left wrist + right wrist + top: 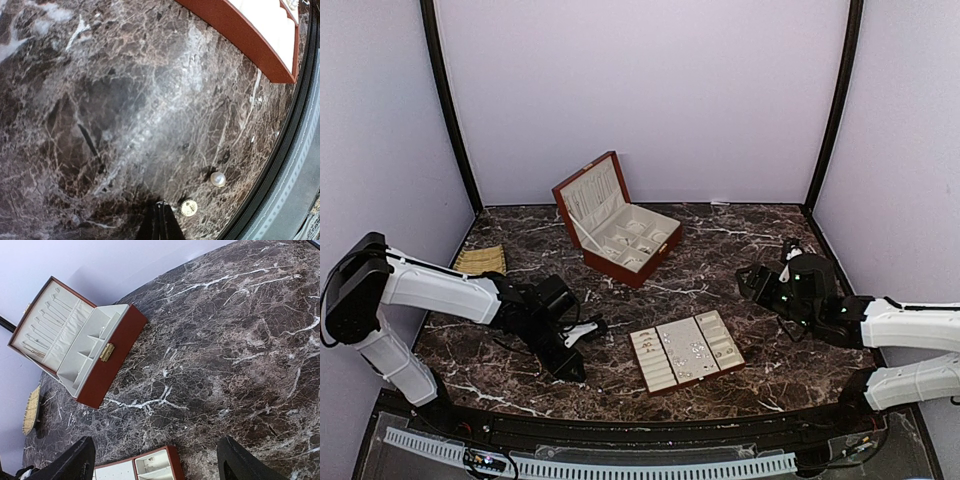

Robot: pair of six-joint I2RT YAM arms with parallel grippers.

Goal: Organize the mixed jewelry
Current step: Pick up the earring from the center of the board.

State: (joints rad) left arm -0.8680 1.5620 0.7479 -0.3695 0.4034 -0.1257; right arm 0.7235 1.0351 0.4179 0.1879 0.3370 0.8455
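Note:
The mixed jewelry lies as tiny silvery and gold pieces on the cream tray (685, 350) at centre front. A small pearl (218, 179) and a gold disc (189, 208) lie loose on the marble. My left gripper (574, 370) is down at the table left of the tray. In the left wrist view its jaws (161, 206) are pinched together with a tiny silvery glint at the tips, just left of the gold disc. My right gripper (760, 281) is open and empty above the marble, right of the tray, and it shows wide open in its wrist view (157, 465).
The open red-brown wooden box (617, 222) with cream lining stands at the back centre and also shows in the right wrist view (80, 345). A tan comb-like thing (481, 260) lies at the far left. The table's black front rail (292, 150) runs close to the left gripper.

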